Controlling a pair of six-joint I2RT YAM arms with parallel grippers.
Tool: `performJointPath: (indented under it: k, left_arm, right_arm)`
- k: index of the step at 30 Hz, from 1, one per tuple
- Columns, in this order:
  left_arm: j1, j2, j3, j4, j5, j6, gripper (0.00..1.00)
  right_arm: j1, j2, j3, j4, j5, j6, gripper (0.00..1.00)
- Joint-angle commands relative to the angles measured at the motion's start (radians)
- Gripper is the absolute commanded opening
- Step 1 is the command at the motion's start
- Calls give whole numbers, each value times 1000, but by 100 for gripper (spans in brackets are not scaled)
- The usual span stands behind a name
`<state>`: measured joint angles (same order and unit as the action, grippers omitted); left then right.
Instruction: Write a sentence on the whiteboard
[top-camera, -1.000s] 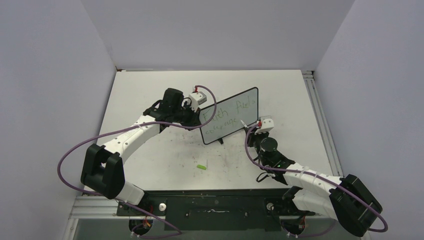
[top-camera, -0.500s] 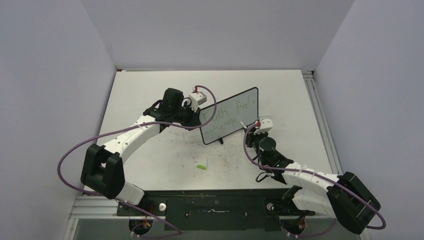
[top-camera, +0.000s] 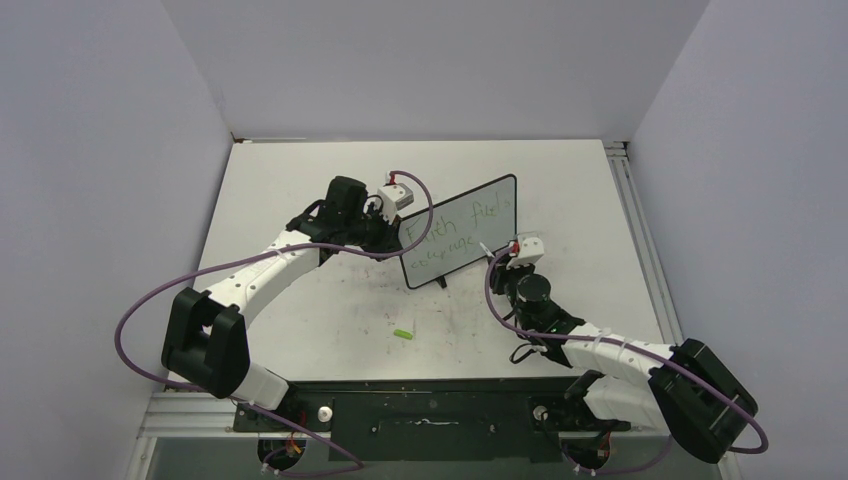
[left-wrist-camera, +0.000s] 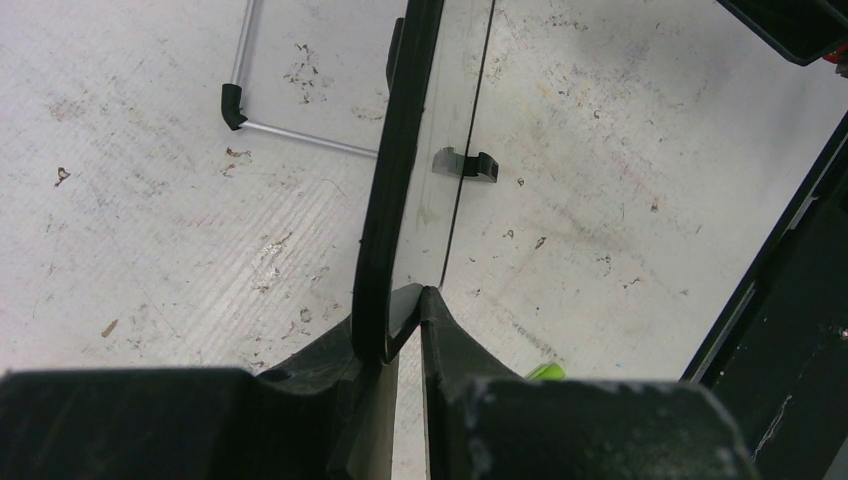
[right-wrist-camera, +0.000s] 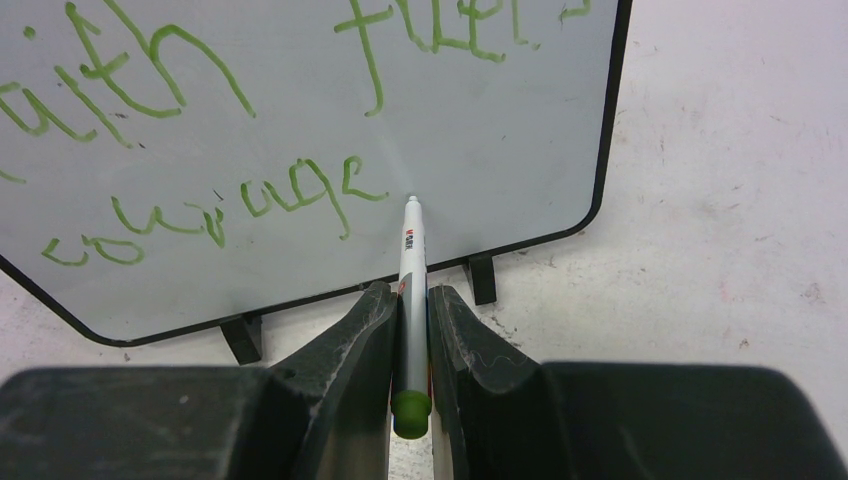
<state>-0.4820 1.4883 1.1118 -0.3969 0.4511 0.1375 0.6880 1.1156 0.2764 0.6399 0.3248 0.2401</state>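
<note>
Whiteboard (top-camera: 460, 232): it stood upright on its two black feet near the middle of the worktop (top-camera: 300, 180), a little toward the right edge, with its written face turned to the near-right corner.
Sentence (right-wrist-camera: 300, 185): green words ran in two lines on that face, "Faith fuels" above "courage".
My left gripper (left-wrist-camera: 400, 300): my fingers were closed narrow on the board's left edge, pinching the black frame between them.
My right gripper (right-wrist-camera: 403, 300): my fingers were narrow, clamped on a white marker (right-wrist-camera: 410, 270) with a green end, just in front of the board's lower right corner.
Marker tip: it pointed at bare board just right of "courage"; I could not tell whether it touched.
Small green piece (top-camera: 403, 331): it lay toward the near edge, apart from the board.
</note>
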Motion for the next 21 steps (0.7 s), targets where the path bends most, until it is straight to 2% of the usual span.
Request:
performJointPath:
  k: [1, 16, 21]
  left_arm:
    - [-7, -4, 7, -35, -52, 51, 0]
    - [-7, -3, 8, -35, -52, 53, 0]
    - [-7, -5, 8, -36, -58, 48, 0]
  right_arm:
    - [-5, 27, 13, 63, -8, 4, 5]
    - [-8, 28, 11, 68, -10, 4, 5]
    - [-5, -39, -4, 36, 38, -1, 5]
